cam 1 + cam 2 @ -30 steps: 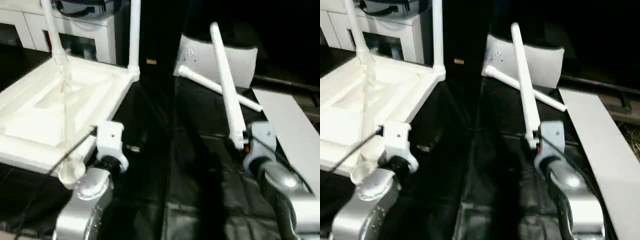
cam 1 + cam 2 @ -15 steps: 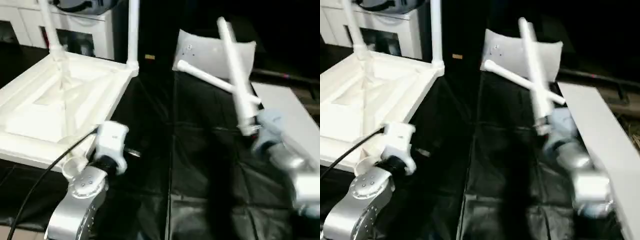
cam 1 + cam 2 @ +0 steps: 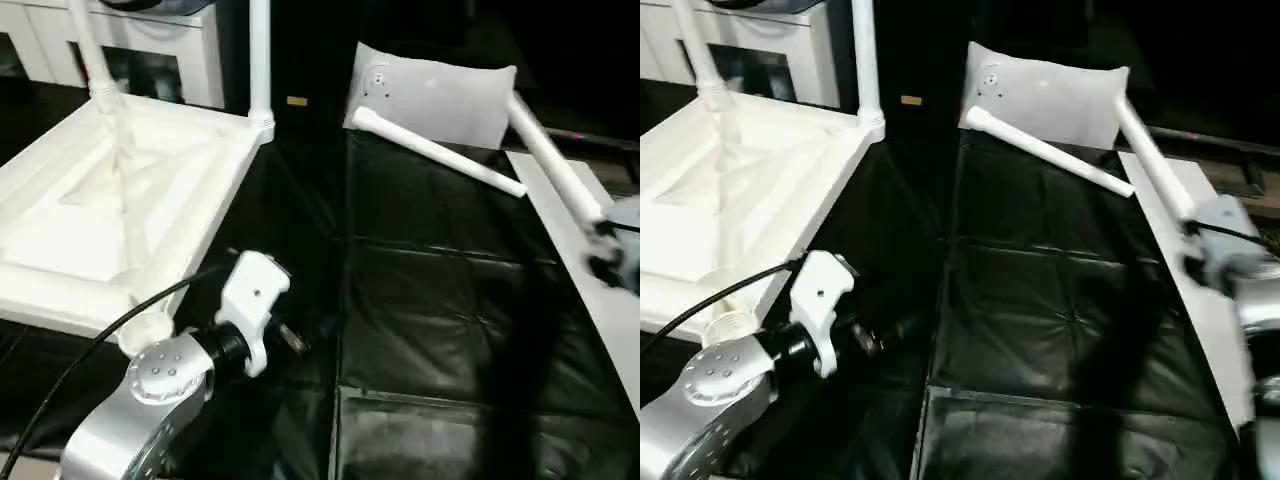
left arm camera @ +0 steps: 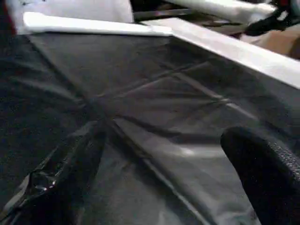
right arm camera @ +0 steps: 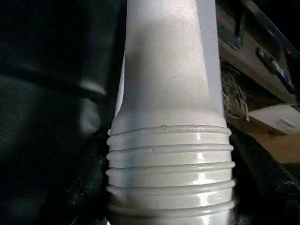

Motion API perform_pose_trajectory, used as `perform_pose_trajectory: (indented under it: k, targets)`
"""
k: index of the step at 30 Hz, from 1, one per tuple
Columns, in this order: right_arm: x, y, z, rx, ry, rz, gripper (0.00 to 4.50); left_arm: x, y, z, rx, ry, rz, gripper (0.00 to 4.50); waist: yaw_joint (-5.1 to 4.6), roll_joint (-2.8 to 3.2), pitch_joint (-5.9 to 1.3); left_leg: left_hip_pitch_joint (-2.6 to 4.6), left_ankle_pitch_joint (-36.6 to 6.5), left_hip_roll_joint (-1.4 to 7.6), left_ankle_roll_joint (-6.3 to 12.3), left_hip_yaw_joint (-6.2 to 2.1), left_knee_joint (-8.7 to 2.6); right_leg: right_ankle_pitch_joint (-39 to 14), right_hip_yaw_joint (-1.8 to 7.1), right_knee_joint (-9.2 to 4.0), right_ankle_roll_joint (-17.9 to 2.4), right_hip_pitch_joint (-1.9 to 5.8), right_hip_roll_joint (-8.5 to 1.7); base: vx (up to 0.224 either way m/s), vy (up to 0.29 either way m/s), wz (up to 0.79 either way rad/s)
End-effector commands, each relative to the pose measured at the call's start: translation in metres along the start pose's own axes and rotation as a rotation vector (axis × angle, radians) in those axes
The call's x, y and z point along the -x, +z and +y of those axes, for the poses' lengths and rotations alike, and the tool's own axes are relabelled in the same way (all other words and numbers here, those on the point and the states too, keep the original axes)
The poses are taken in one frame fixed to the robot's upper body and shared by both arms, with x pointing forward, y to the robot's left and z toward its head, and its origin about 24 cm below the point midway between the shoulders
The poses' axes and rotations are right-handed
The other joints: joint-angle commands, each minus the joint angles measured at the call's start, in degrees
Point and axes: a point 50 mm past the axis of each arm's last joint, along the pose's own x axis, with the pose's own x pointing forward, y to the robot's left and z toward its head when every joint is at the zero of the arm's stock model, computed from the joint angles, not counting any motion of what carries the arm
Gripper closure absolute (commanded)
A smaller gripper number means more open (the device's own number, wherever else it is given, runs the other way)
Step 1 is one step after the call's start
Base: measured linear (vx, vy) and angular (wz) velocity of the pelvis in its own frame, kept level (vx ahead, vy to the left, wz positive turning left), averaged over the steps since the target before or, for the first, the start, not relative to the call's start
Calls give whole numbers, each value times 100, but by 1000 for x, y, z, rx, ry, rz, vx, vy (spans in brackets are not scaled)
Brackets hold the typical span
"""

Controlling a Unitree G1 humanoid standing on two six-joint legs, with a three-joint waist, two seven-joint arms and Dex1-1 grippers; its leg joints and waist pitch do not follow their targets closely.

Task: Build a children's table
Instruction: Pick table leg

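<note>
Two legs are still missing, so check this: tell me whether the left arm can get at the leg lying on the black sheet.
Probably yes. The left gripper is open and empty, and bare black sheet lies between it and the loose leg. Nothing stands in the path, though the leg lies far across, near the pillow-like slab.

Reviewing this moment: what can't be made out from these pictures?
- Right end effector: blurred in the eye views, so its hold on the leg is unclear there; the right wrist view shows the threaded end between its fingers.
- Upright legs in the tabletop: tops cut off by the picture edge.
- Near corner socket: partly behind the left forearm.
</note>
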Motion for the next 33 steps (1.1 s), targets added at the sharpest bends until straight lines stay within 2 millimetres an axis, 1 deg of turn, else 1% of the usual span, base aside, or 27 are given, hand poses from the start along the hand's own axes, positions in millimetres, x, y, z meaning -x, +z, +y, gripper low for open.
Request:
perform_pose_trajectory:
  k: [1,2,3,4,6,7,8,9,11,14,16,18,19,21,22,23,24,25,27,28,30,31,32,33]
  targets:
    - [2,-2,-11,38,11,10,173,1,2,-5,3,-35,0,0,6,-99,-276,40,-559,385,485,-19,-374,-779,276,-458,-1372,244,-585,0,0,0]
    - [2,-8,-13,54,28,37,173,1,2,-6,4,-38,4,0,13,-132,-268,43,-632,397,465,-2,-376,-941,269,-468,-1331,227,-582,0,0,0]
    - [1,-14,-14,66,43,60,173,1,2,-6,5,-42,6,0,24,-131,-261,60,-698,406,436,28,-365,-1065,277,-490,-1298,208,-587,0,0,0]
    - [1,-18,-15,81,55,80,173,2,2,-7,6,-47,9,0,34,-119,-261,67,-697,416,420,30,-368,-1084,279,-486,-1300,203,-588,0,0,0]
    - [1,-27,-16,103,70,115,173,2,2,-8,7,-58,12,0,36,-122,-264,52,-703,418,397,36,-373,-1062,274,-482,-1295,196,-569,0,0,0]
    - [1,-28,-16,107,72,120,173,2,2,-8,7,-59,13,0,38,-131,-263,45,-695,416,398,36,-375,-1065,276,-485,-1282,201,-574,0,0,0]
    - [1,-32,-16,118,77,135,173,2,2,-8,7,-63,14,0,44,-127,-278,47,-652,421,406,34,-373,-999,279,-471,-1276,203,-577,0,0,0]
    - [1,-36,-17,130,84,152,173,2,2,-9,7,-66,16,0,46,-137,-272,42,-663,421,412,37,-375,-1023,275,-473,-1270,197,-577,0,0,0]
    - [1,-43,-18,134,89,175,173,1,2,-8,8,-74,22,0,47,-99,-267,50,-728,419,395,40,-370,-1079,278,-482,-1284,189,-579,0,0,0]
    - [1,-45,-19,136,89,180,173,1,2,-8,4,-78,26,0,46,-124,-265,48,-788,414,389,46,-372,-1154,277,-494,-1263,186,-568,0,0,0]
    - [2,-47,-19,152,125,188,173,1,2,-8,9,-84,30,0,42,-111,-275,40,-803,417,400,42,-369,-1164,271,-487,-1284,188,-568,0,0,0]
    - [2,-46,-19,159,156,183,173,1,2,-9,3,-90,31,0,49,-131,-273,31,-801,419,423,43,-370,-1160,272,-492,-1275,194,-567,0,0,0]
    - [4,-43,-18,156,220,161,173,2,3,-9,2,-92,31,0,46,-129,-268,32,-802,420,438,41,-374,-1187,271,-491,-1266,189,-567,0,0,0]
    - [6,-41,-17,153,262,149,173,3,3,-9,3,-92,31,0,52,-133,-266,27,-820,429,491,40,-373,-1232,275,-499,-1273,198,-572,0,0,0]
    - [8,-40,-17,153,300,133,173,3,3,-9,4,-92,32,0,66,-174,-266,28,-765,432,522,40,-371,-1232,279,-497,-1255,203,-580,0,0,0]
    - [11,-38,-17,145,341,117,173,4,3,-9,4,-92,33,0,69,-159,-262,33,-766,438,529,39,-374,-1240,279,-497,-1264,197,-585,0,0,0]
    - [12,-37,-17,144,346,115,173,4,3,-9,4,-92,33,0,65,-166,-256,25,-765,434,547,41,-378,-1254,280,-508,-1244,202,-576,0,0,0]
    - [16,-33,-17,134,391,83,173,5,2,-9,4,-93,35,0,67,-162,-257,43,-805,450,546,38,-379,-1307,276,-509,-1246,186,-577,0,0,0]
    - [20,-25,-20,91,414,33,173,5,2,-9,5,-95,35,0,63,-152,-252,45,-856,465,533,30,-391,-1405,277,-522,-1235,181,-583,0,0,0]
    - [23,-20,-23,66,422,0,173,5,2,-9,4,-96,35,0,59,-161,-262,47,-850,457,542,33,-385,-1390,282,-522,-1233,190,-575,0,0,0]
    - [27,-13,-27,27,416,-46,173,5,2,-9,4,-98,34,0,60,-153,-268,46,-795,455,546,32,-384,-1357,281,-516,-1251,187,-576,0,0,0]
    - [33,-3,-35,-35,408,-111,173,4,3,-10,4,-106,31,0,69,-154,-272,53,-740,452,558,38,-381,-1274,284,-515,-1265,193,-572,0,0,0]
    - [33,-3,-35,-35,408,-111,173,4,3,-10,4,-106,31,0,69,-154,-272,53,-740,452,558,38,-381,-1274,284,-515,-1265,193,-572,0,0,0]
    - [36,2,-39,-69,391,-151,173,3,3,-10,4,-110,29,0,83,-135,-279,55,-672,460,556,38,-379,-1174,282,-505,-1284,188,-573,0,0,0]
